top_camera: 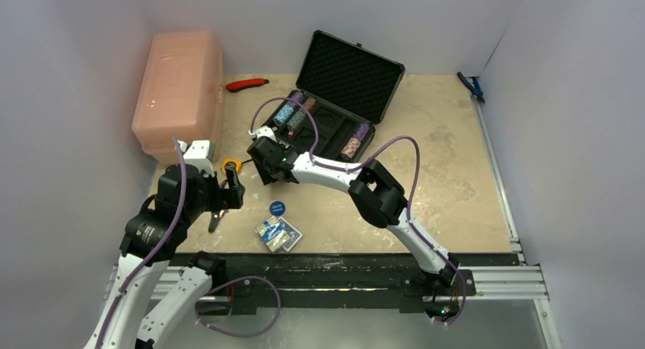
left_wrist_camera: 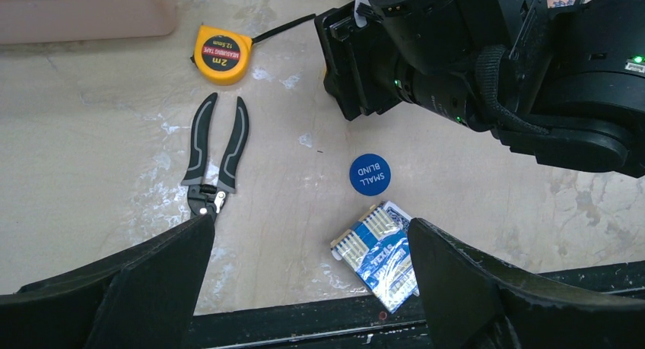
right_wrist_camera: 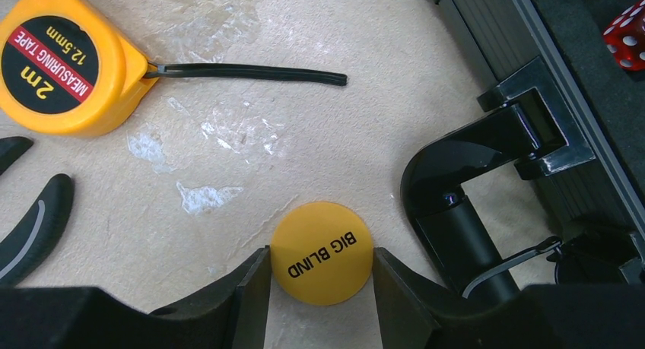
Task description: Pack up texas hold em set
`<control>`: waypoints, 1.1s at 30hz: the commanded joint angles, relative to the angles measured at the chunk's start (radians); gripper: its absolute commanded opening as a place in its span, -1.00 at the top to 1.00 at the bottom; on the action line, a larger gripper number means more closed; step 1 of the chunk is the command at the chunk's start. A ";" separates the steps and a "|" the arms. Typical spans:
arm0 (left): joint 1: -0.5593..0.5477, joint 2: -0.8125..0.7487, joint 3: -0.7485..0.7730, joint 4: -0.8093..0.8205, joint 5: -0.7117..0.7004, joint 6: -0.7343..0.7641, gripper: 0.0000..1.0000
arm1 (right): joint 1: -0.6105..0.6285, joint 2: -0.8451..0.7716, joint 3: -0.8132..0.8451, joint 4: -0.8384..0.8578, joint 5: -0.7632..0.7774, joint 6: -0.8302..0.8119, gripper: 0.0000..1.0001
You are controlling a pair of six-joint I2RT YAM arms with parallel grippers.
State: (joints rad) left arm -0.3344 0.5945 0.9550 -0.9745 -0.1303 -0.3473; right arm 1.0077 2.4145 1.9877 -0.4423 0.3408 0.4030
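The black foam-lined case (top_camera: 346, 79) lies open at the back, with chip stacks (top_camera: 352, 146) in its slots. In the right wrist view a yellow "BIG BLIND" disc (right_wrist_camera: 323, 252) lies flat on the table beside the case's handle (right_wrist_camera: 471, 182). My right gripper (right_wrist_camera: 322, 259) is shut on it, one finger touching each side. A round blue "SMALL BLIND" disc (left_wrist_camera: 370, 174) and the blue-white card deck (left_wrist_camera: 378, 254) lie near the front edge. My left gripper (left_wrist_camera: 310, 223) hovers open above the table, the deck just inside its right finger (left_wrist_camera: 456, 273).
A yellow tape measure (left_wrist_camera: 222, 54) and grey-handled pliers (left_wrist_camera: 217, 155) lie left of the right gripper. The pink plastic box (top_camera: 179, 90) stands at the back left, a red cutter (top_camera: 247, 84) beside it. A red die (right_wrist_camera: 627, 41) sits in the case.
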 commanded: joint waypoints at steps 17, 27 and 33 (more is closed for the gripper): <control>0.005 -0.009 -0.002 0.015 -0.009 0.014 -0.98 | -0.001 -0.116 -0.098 -0.011 -0.052 -0.013 0.29; 0.005 -0.009 -0.002 0.016 -0.014 0.014 -0.98 | 0.003 -0.172 -0.105 -0.012 -0.056 -0.013 0.30; 0.005 -0.009 -0.002 0.016 -0.015 0.013 -0.98 | 0.005 -0.197 -0.104 -0.013 -0.057 -0.013 0.30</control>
State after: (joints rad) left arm -0.3344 0.5922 0.9550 -0.9745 -0.1345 -0.3473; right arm 1.0077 2.2982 1.8893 -0.4568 0.2928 0.3985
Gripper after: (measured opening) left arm 0.993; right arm 0.503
